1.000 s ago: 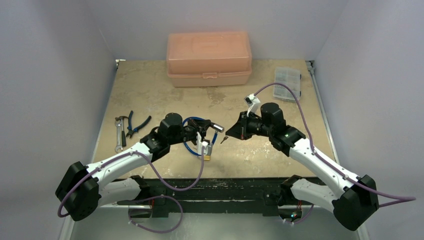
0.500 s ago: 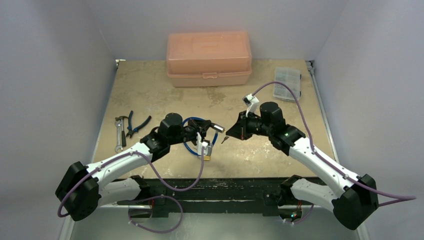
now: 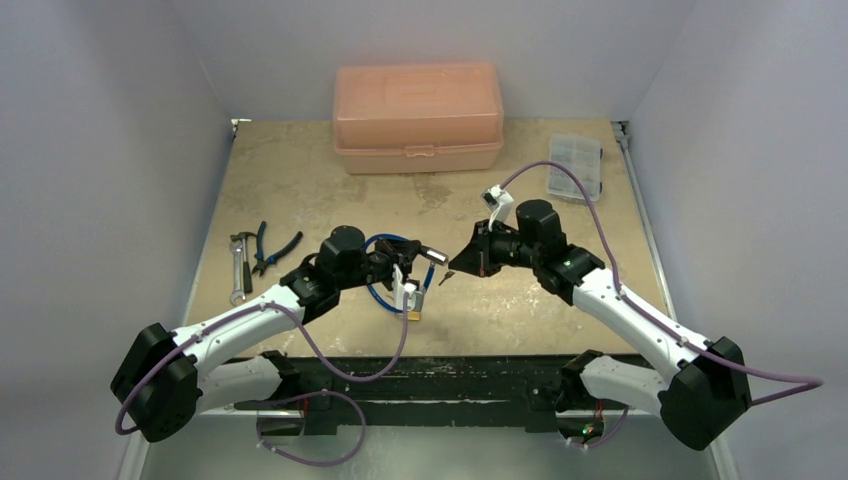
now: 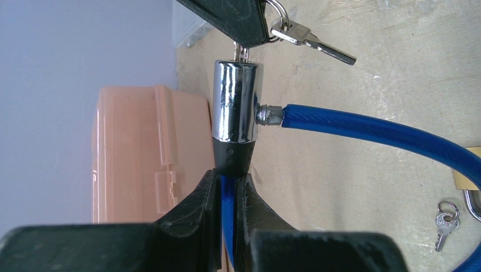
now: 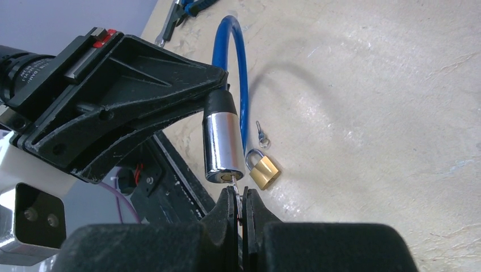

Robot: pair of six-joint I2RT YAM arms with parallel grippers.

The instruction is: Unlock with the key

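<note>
My left gripper [image 4: 228, 181] is shut on the blue cable [image 4: 368, 127] just behind its chrome lock cylinder [image 4: 237, 102], holding it off the table. My right gripper [image 5: 241, 195] is shut on the key [image 5: 234, 182], whose blade tip sits at the keyhole in the cylinder [image 5: 218, 144] end face. A second key [image 4: 312, 42] dangles from the same ring. From above, the left gripper [image 3: 400, 268] and right gripper [image 3: 455, 270] meet at mid-table.
A small brass padlock [image 5: 264, 170] and a tiny loose key [image 5: 261, 135] lie on the table under the cable. A peach toolbox [image 3: 418, 118] stands at the back, a clear parts box [image 3: 576, 167] back right, pliers [image 3: 265, 248] and a wrench [image 3: 238, 270] at left.
The right arm has shifted slightly left, bringing the key closer to the cylinder. The left arm and the cable have stayed still.
</note>
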